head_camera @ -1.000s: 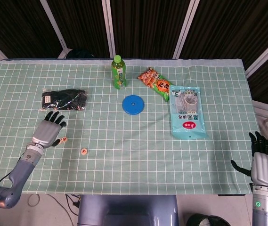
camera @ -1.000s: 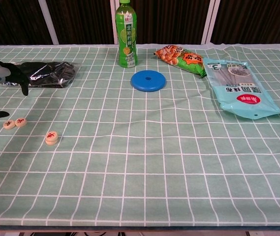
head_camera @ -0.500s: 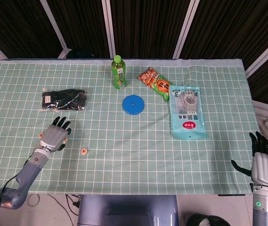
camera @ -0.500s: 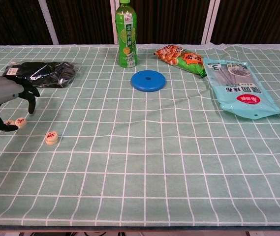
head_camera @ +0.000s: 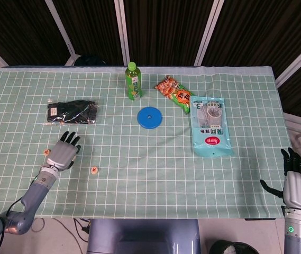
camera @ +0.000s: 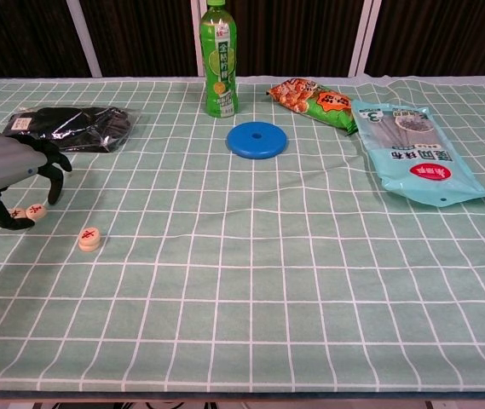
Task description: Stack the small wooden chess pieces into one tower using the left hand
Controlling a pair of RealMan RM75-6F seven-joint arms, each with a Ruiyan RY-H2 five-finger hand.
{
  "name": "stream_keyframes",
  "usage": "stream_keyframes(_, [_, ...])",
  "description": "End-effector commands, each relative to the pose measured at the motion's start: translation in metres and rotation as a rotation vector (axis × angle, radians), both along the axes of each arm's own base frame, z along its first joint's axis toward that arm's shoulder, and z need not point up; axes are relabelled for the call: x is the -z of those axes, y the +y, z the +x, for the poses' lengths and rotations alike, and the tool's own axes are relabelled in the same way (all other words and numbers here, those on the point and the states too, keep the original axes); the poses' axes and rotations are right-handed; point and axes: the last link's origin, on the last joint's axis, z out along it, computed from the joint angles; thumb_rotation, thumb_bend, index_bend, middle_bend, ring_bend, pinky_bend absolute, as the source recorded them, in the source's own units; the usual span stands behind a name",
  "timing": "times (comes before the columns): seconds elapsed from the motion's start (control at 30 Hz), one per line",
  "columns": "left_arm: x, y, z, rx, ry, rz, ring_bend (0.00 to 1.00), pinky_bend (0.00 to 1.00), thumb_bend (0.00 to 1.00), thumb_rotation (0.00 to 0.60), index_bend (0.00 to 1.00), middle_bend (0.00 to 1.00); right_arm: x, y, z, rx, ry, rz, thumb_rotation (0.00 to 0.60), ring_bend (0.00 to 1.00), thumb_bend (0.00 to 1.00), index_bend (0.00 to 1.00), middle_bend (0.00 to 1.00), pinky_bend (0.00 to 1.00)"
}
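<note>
Small round wooden chess pieces lie near the table's front left. Two stacked pieces sit to the right of my left hand (head_camera: 64, 155) (camera: 8, 170). Two more pieces (camera: 36, 211) (camera: 16, 213) lie side by side under that hand's curved, spread fingers, with the thumb tip right beside the left one. In the head view these two are hidden by the hand. Another piece (head_camera: 46, 152) lies just left of the hand. The left hand holds nothing. My right hand (head_camera: 297, 188) hangs with its fingers apart off the table's front right corner.
A black packet (head_camera: 72, 112) (camera: 72, 128) lies just behind the left hand. A green bottle (head_camera: 133, 81) (camera: 219, 60), a blue disc (head_camera: 149, 117) (camera: 257, 140), an orange snack bag (head_camera: 174, 94) (camera: 314, 100) and a blue-white pouch (head_camera: 209, 126) (camera: 412, 153) sit further back and right.
My left hand has moved right and slightly forward, coming down over the two side-by-side pieces with its fingers curled over them. The pieces and the right hand have not moved.
</note>
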Motion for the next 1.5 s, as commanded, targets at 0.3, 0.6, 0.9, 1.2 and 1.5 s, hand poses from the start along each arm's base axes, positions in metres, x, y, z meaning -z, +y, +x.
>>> stream_keyframes(0.3, [0.001, 0.001, -0.003, -0.009, 0.011, 0.001, 0.0, 0.09, 0.27, 0.6, 0.48, 0.15, 0.002, 0.0, 0.0, 0.004, 0.001, 0.003, 0.6, 0.02, 0.25, 0.06, 0.0, 0.0])
stream_keyframes(0.6, [0.001, 0.002, -0.003, -0.01, 0.015, 0.003, 0.0, 0.09, 0.27, 0.6, 0.48, 0.15, 0.002, 0.0, 0.0, 0.006, 0.002, 0.003, 0.6, 0.02, 0.25, 0.06, 0.0, 0.0])
stream_keyframes(0.9, [0.001, 0.003, -0.005, -0.016, 0.021, 0.007, 0.0, 0.09, 0.3, 0.6, 0.51, 0.17, 0.003, 0.0, 0.0, 0.009, 0.001, 0.0, 0.6, 0.02, 0.25, 0.06, 0.0, 0.0])
stream_keyframes(1.2, [0.0, 0.003, -0.004, -0.015, 0.017, 0.01, 0.0, 0.09, 0.31, 0.6, 0.53, 0.18, 0.003, 0.0, 0.0, 0.012, -0.001, -0.004, 0.6, 0.02, 0.25, 0.06, 0.0, 0.0])
stream_keyframes(1.5, [-0.013, 0.001, 0.013, 0.035, -0.009, 0.029, 0.0, 0.09, 0.31, 0.6, 0.53, 0.18, 0.003, 0.0, 0.0, 0.01, -0.003, -0.004, 0.6, 0.02, 0.25, 0.06, 0.0, 0.0])
